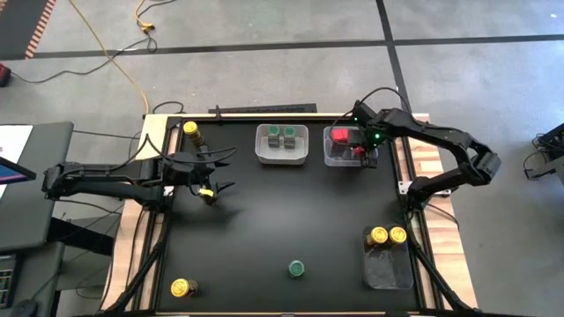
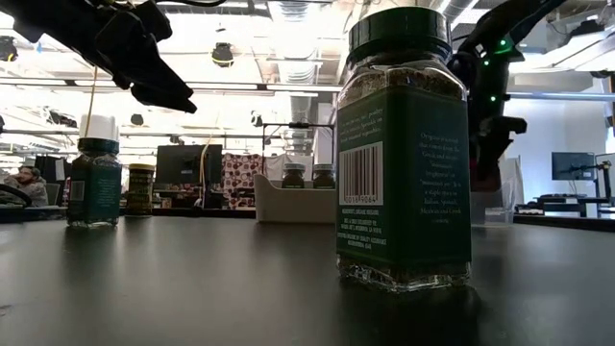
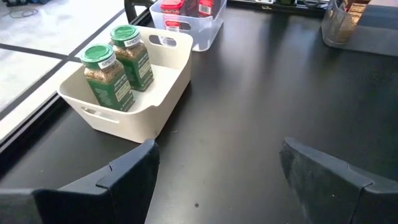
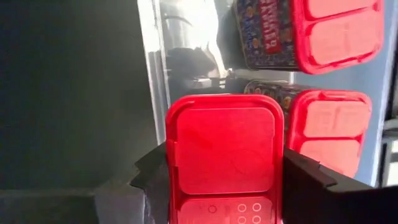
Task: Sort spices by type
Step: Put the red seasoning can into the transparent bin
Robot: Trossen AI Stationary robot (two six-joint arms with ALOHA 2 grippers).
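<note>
My right gripper [image 1: 357,148] reaches down over the clear bin [image 1: 330,158] at the far right and is shut on a red-lidded spice box [image 4: 224,149]. Two more red boxes [image 4: 339,31] [image 4: 326,134] stand in that bin. My left gripper [image 3: 217,180] hovers open at the far left [image 1: 220,172], touching nothing. A white bin [image 1: 282,157] holds two green-lidded jars [image 3: 109,78]. Loose on the table stand a green-lidded jar [image 1: 297,269] and two yellow-lidded jars [image 1: 189,132] [image 1: 182,287]. My right gripper pinches the red box between its two fingers [image 4: 152,174], one on each of two opposite sides just under the lid's edge [image 4: 171,155]. The fingers come from above, pointing down. The box is upright, lid up; whether its base rests in the bin is hidden.
A second clear bin [image 1: 388,269] at the near right holds two yellow-lidded jars [image 1: 379,235]. The table's middle is bare black surface [image 1: 291,211]. The clear bin's wall [image 4: 152,62] runs close beside the held box. Cables and floor lie beyond the far edge.
</note>
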